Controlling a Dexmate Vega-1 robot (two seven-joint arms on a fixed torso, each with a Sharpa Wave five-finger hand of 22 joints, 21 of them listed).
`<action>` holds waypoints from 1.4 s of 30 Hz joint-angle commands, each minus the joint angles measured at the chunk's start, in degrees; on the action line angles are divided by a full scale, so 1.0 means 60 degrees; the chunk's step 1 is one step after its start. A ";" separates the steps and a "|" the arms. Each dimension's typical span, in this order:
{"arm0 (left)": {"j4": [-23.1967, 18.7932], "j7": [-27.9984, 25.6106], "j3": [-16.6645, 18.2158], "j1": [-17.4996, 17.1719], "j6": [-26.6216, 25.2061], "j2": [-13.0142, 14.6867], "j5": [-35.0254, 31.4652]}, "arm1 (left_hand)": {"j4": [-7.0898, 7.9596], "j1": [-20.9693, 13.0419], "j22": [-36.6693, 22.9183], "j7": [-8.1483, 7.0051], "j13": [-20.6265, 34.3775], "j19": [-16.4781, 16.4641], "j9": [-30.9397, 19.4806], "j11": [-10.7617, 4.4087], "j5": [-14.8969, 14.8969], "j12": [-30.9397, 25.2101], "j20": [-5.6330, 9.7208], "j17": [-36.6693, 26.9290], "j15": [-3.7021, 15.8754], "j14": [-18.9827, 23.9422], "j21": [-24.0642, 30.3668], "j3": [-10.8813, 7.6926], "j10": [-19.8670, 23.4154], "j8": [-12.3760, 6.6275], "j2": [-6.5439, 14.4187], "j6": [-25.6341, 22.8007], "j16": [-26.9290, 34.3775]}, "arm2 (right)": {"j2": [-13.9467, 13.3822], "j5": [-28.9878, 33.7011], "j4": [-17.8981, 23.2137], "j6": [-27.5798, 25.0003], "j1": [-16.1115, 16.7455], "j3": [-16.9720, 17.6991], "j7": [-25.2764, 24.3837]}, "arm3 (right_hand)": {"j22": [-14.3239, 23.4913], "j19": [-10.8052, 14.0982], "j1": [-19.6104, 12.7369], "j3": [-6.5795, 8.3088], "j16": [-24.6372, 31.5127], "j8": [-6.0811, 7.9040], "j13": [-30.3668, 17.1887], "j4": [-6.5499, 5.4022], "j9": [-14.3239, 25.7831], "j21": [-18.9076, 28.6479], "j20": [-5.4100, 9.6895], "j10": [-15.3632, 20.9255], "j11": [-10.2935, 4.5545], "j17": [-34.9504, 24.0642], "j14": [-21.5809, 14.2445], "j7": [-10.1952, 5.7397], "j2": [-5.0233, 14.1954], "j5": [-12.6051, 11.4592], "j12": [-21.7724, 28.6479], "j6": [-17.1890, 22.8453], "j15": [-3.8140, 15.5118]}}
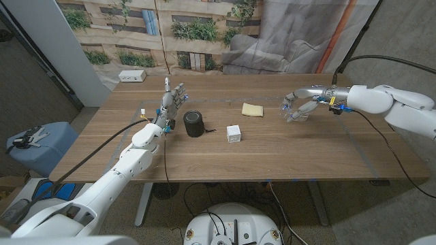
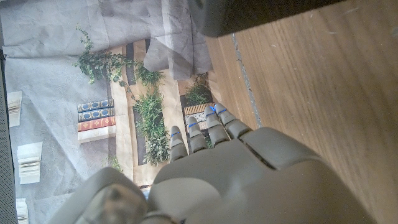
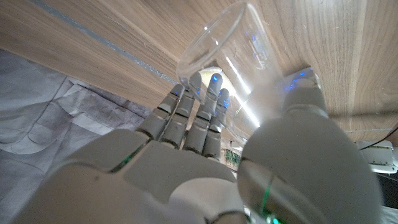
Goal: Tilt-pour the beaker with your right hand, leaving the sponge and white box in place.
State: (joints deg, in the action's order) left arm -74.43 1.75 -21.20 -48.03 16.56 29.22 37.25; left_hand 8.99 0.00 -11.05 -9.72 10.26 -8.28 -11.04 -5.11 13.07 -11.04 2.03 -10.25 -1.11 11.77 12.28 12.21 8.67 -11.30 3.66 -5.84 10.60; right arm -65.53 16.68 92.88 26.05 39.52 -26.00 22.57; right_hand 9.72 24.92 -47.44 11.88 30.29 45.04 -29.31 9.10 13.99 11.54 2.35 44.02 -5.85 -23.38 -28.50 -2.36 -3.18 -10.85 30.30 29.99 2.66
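Reaching in from the near left and the right side, the two arms do very different work. The left hand [image 1: 172, 102] stands over the left part of the counter [image 1: 286, 153] with its fingers straight and apart, grasping nothing; it hovers just beside a dark cylinder [image 1: 193, 124], probably parked there so it stays clear of the job, which belongs to the other arm. In the left wrist view the same fingers [image 2: 208, 127] point off past the counter's edge toward the backdrop, touching nothing.

Near the middle sits the white box [image 1: 234, 133], and a little beyond it the sponge [image 1: 253, 109], a pale yellow pad. Both lie well apart from the right arm, which suits the instruction to leave them where they are.

Farther right, the right hand [image 1: 298, 106] is wrapped around the beaker [image 3: 227, 59]. The right wrist view makes the grasp plain: the clear glass lies between the fingers [image 3: 205, 102] on one side and the thumb on the other, its open mouth turned away from the palm. The beaker looks tipped rather than upright, which would fit a pour under way, though how far it leans is hard to judge. No liquid is visible inside.

At the far left edge lies a small white block [image 1: 132, 75], uninvolved.
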 commanded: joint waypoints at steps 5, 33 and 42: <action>-0.0005 -0.0004 -0.0001 -0.0003 -0.0001 -0.0001 0.0000 | 0.0001 -0.0014 -0.0030 -0.0092 0.0028 -0.0061 -0.0039 0.0002 0.0038 -0.0060 0.0092 -0.0052 -0.0004 0.0050 0.0070 0.0079 0.0103 -0.0035 0.0242 -0.0001 0.0042 | -0.0088 0.0674 0.0013 0.0074 -0.0716 -0.0424 0.1241 | 0.0033 0.0026 -0.0628 0.0318 -0.0010 0.0096 -0.0021 -0.0123 0.0008 0.0027 0.0065 0.1039 -0.1029 -0.0012 -0.0102 -0.1349 0.1510 0.0021 0.0013 0.1272 0.1516; -0.0002 -0.0002 0.0000 -0.0002 -0.0001 -0.0001 0.0001 | 0.0001 -0.0013 -0.0030 -0.0083 0.0028 -0.0060 -0.0039 0.0016 0.0038 -0.0056 0.0093 -0.0052 -0.0003 0.0051 0.0069 0.0079 0.0093 -0.0041 0.0243 -0.0016 0.0042 | -0.0017 0.2623 0.0233 0.0009 -0.1140 -0.0942 0.1858 | 0.0030 0.0052 -0.0635 0.0380 -0.0076 0.0176 -0.0046 -0.0094 -0.0022 0.0009 0.0062 0.1087 -0.1040 -0.0022 -0.0171 -0.1419 0.1592 0.0030 -0.0020 0.1345 0.1523; 0.0001 -0.0002 -0.0001 0.0000 0.0001 -0.0003 -0.0001 | 0.0001 -0.0012 -0.0030 -0.0087 0.0028 -0.0060 -0.0039 -0.0006 0.0038 -0.0056 0.0093 -0.0052 -0.0008 0.0050 0.0070 0.0079 0.0095 -0.0034 0.0243 0.0002 0.0042 | 0.0016 0.2796 0.0248 -0.0081 -0.1193 -0.1049 0.2090 | 0.0030 0.0099 -0.0644 0.0413 -0.0094 0.0202 -0.0033 -0.0089 -0.0033 0.0019 0.0076 0.1103 -0.1039 -0.0025 -0.0213 -0.1440 0.1638 0.0029 -0.0044 0.1369 0.1533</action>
State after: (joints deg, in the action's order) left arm -74.44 1.72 -21.21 -48.04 16.56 29.21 37.24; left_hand 8.99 0.00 -11.05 -9.71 10.26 -8.28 -11.04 -5.11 13.07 -11.04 2.03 -10.24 -1.11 11.77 12.28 12.21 8.67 -11.30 3.66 -5.84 10.60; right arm -65.88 31.09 93.81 26.14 33.40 -30.60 33.71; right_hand 9.72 24.91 -47.44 11.88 29.87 45.55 -29.34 9.10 13.73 11.54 2.35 44.02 -5.85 -23.39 -29.11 -2.57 -3.18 -10.85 30.10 29.78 2.66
